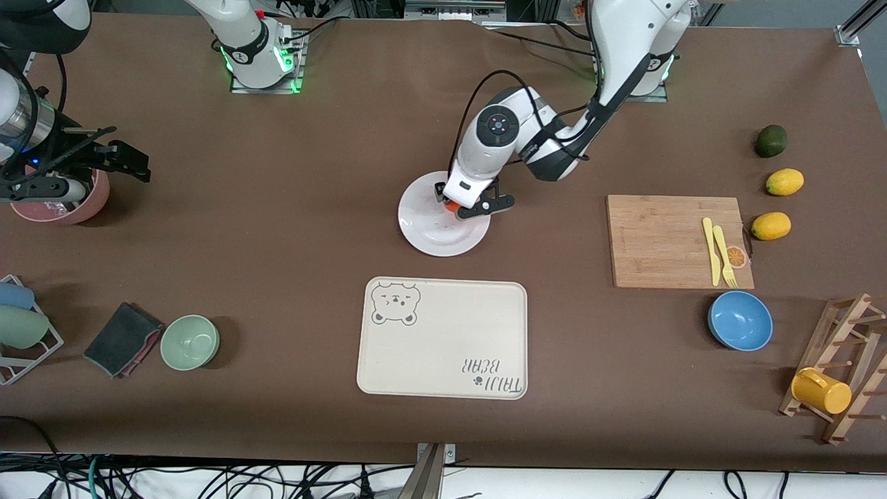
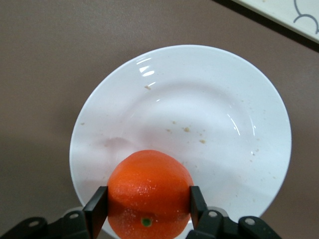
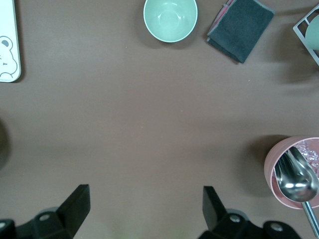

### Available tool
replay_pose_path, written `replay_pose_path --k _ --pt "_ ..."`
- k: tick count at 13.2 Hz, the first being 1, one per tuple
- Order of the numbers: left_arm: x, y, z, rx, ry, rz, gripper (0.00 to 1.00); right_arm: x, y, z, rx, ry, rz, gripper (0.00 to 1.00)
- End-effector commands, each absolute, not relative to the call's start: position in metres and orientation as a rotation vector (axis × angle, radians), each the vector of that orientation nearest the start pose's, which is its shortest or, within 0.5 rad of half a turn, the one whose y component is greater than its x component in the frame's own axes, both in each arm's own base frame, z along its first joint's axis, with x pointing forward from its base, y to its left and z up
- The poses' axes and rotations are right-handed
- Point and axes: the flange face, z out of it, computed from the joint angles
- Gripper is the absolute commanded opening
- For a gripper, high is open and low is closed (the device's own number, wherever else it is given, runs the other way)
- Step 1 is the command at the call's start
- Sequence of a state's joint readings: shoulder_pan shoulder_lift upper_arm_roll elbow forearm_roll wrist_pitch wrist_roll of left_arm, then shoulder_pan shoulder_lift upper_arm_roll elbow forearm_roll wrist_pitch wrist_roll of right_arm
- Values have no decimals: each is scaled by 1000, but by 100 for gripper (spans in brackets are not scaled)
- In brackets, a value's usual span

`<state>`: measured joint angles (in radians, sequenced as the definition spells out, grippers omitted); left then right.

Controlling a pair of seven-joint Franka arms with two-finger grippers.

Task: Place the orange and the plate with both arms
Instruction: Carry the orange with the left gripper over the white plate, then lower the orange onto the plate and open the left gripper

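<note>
The white plate lies mid-table, farther from the front camera than the bear-print tray. My left gripper is over the plate's rim on the side toward the robot bases, shut on the orange. In the left wrist view the orange sits squeezed between both fingers of that gripper, above the plate's rim. I cannot tell whether the orange touches the plate. My right gripper waits open and empty at the right arm's end of the table, over bare table.
Cream tray lies nearer the front camera than the plate. Cutting board with yellow cutlery, blue bowl, two lemons and an avocado lie toward the left arm's end. Pink bowl with spoon, green bowl, dark cloth lie toward the right arm's end.
</note>
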<state>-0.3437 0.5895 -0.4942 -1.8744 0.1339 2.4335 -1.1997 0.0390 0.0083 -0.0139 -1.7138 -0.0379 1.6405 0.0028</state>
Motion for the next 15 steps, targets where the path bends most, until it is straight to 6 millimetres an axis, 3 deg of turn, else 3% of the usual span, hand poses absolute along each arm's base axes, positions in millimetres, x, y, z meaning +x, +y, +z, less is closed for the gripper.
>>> replay_pose_path --k 1,2,3,4,5,7,10,12,15 --pt "463 -475 223 -3213 -585 146 0 554 9 560 -3181 -41 133 100" --pt "466 -472 223 -3213 -593 144 7 554 9 560 -3181 -39 133 100" --pt "470 -469 224 -3209 -599 144 37 554 9 559 -3181 -41 136 100" --pt "475 -464 224 -3203 -614 141 86 554 9 560 -3181 -39 133 100" --pt "476 -462 226 -3198 -614 138 100 554 9 560 -3181 -41 133 100" --pt "480 -455 234 -3171 -613 138 100 554 9 560 -3181 -41 133 100" --pt "517 -409 280 -3131 -644 84 100 554 9 560 -3181 -41 133 100" --pt "549 -356 328 -3093 -719 14 100 554 9 560 -3181 -41 133 100" --pt "576 -274 394 -3092 -566 -22 100 554 9 560 -3181 -39 133 100"
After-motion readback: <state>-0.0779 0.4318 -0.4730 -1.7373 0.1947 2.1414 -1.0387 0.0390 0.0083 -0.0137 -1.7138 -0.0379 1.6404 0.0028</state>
